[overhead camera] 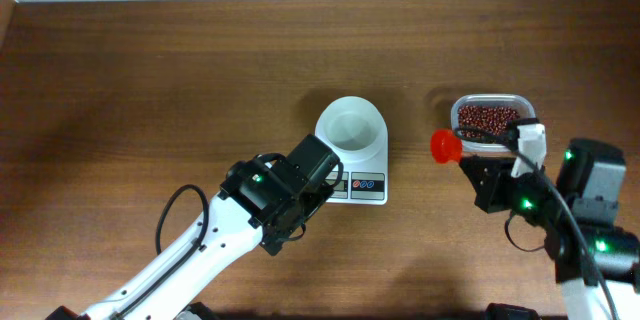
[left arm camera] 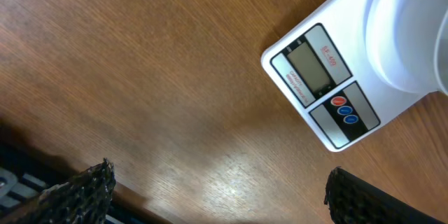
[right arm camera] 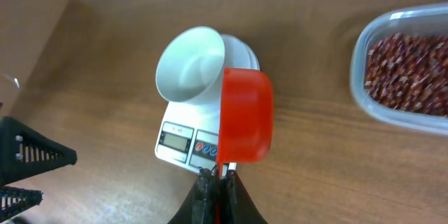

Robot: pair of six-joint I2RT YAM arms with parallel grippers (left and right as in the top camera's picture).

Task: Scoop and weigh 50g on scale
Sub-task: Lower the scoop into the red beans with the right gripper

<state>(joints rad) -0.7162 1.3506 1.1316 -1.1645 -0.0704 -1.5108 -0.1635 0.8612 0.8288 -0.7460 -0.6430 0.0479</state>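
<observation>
The white scale (overhead camera: 358,186) stands mid-table, and its round white bowl (overhead camera: 352,128) looks empty. The left wrist view shows its grey display (left arm camera: 310,68) and its red and blue buttons. My left gripper (overhead camera: 318,182) hovers at the scale's near-left corner. It is open, fingers (left arm camera: 84,192) wide apart with only bare wood between them. My right gripper (right arm camera: 218,176) is shut on the handle of a red scoop (right arm camera: 245,115). The scoop (overhead camera: 445,146) hangs between the scale and the tub of red beans (overhead camera: 490,120). What the scoop holds is hidden.
The clear plastic tub (right arm camera: 406,70) with the beans sits at the right, just behind my right arm. A pale wall edge runs along the far side of the wooden table (overhead camera: 150,90). The left arm's cable loops near the front edge.
</observation>
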